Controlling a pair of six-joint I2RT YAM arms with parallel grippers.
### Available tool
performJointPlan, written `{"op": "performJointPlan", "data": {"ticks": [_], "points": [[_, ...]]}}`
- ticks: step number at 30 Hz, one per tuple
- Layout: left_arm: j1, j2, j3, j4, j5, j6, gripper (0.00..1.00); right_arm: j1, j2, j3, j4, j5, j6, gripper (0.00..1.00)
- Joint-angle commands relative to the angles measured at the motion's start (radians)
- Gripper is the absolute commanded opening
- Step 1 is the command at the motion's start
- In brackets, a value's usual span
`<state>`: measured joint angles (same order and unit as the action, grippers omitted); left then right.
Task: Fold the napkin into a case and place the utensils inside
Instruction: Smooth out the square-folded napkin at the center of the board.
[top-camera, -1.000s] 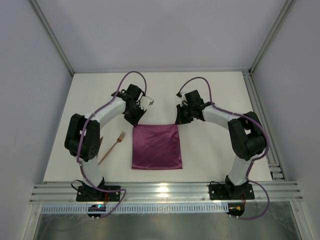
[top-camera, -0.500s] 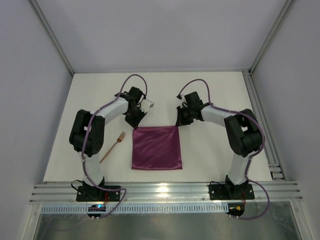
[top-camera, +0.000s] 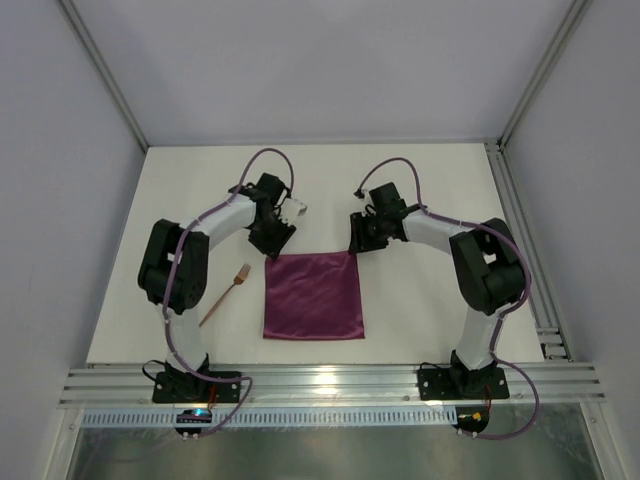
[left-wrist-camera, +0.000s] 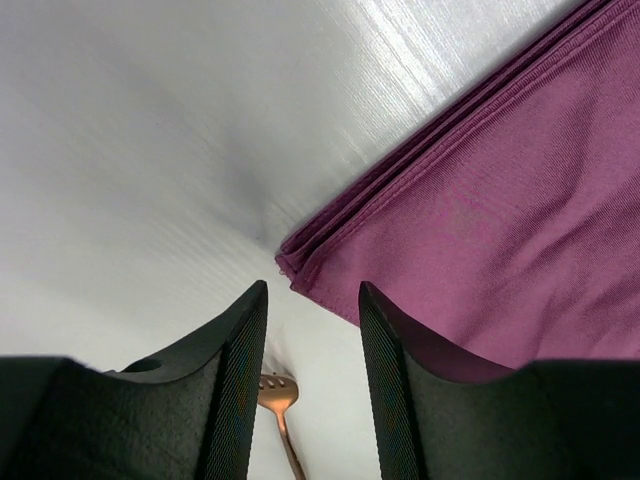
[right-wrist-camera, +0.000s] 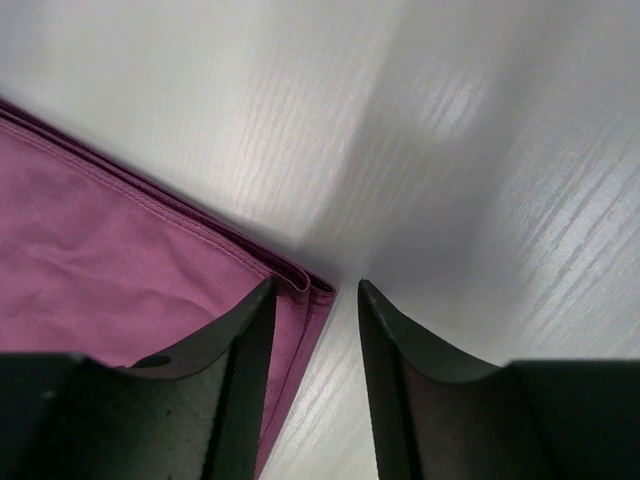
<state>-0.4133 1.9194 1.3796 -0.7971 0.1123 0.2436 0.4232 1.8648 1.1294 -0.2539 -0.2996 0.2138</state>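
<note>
No text, label, brand, number or sign can be read in any of the views.

The napkin (top-camera: 312, 295) lies at the middle of the table (top-camera: 420, 300). The fork (top-camera: 224, 297) lies to its left, apart. The left gripper (top-camera: 273, 243) sits at its far-left corner, the right gripper (top-camera: 355, 243) at its far-right corner.
</note>
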Motion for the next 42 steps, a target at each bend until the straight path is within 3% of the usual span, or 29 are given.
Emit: {"op": "performJointPlan", "data": {"ticks": [1, 4, 7, 11, 14, 17, 21, 28, 42], "points": [[0.005, -0.088, 0.036, -0.011, -0.008, -0.004, 0.44, -0.003, -0.09, 0.052, -0.047, 0.042, -0.024, 0.46], [0.005, -0.16, 0.039, -0.04, 0.026, -0.01, 0.42, -0.001, -0.171, 0.056, -0.09, 0.088, -0.027, 0.49], [-0.007, -0.25, 0.006, -0.102, 0.098, 0.008, 0.31, 0.02, -0.246, 0.009, -0.125, 0.137, -0.011, 0.47], [-0.071, -0.338, -0.114, -0.191, 0.176, 0.071, 0.22, 0.11, -0.381, -0.135, -0.12, 0.128, 0.056, 0.26], [-0.151, -0.381, -0.223, -0.243, 0.196, 0.121, 0.21, 0.247, -0.452, -0.236, -0.09, 0.099, 0.128, 0.1], [-0.26, -0.422, -0.309, -0.234, 0.165, 0.148, 0.22, 0.351, -0.484, -0.339, 0.016, 0.015, 0.197, 0.03], [-0.358, -0.444, -0.393, -0.171, 0.155, 0.151, 0.22, 0.384, -0.507, -0.477, 0.12, -0.027, 0.308, 0.03], [-0.394, -0.41, -0.485, -0.076, 0.093, 0.141, 0.23, 0.396, -0.506, -0.638, 0.2, -0.032, 0.364, 0.03], [-0.401, -0.368, -0.59, 0.009, 0.046, 0.191, 0.23, 0.39, -0.546, -0.662, -0.014, 0.172, 0.395, 0.03]]}}
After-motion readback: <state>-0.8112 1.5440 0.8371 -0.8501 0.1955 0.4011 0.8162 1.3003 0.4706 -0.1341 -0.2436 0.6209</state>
